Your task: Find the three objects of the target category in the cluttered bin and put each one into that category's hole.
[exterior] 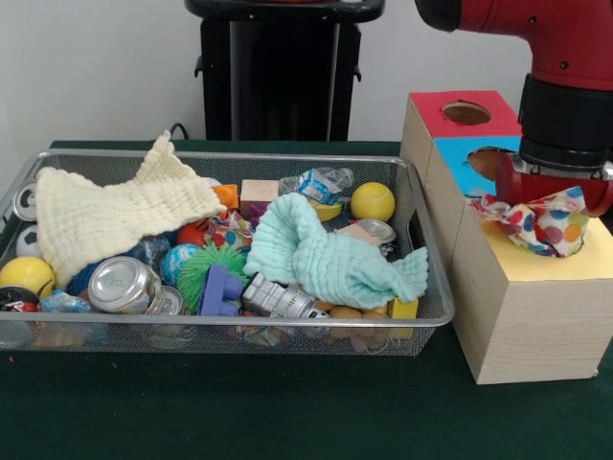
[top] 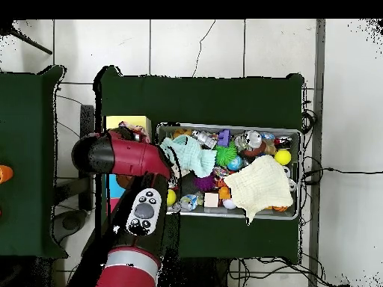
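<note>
A polka-dot cloth is bunched in my gripper, partly lowered into the yellow-faced cube, its corners sticking up, and covers the hole. My gripper holds the cloth's middle; the cloth hides its tips. In the overhead view my arm covers most of this cube, and a bit of the dotted cloth shows at its edge. The wire-mesh bin stands to the left, full of clutter. A second patch of dotted fabric shows between the two plain cloths. A third one is hidden.
A cream waffle cloth and a mint-green cloth lie on top of the clutter. Cans, a yellow ball, a green spiky ball and a purple block lie around them. The blue-faced cube and the red-faced cube stand behind the yellow one.
</note>
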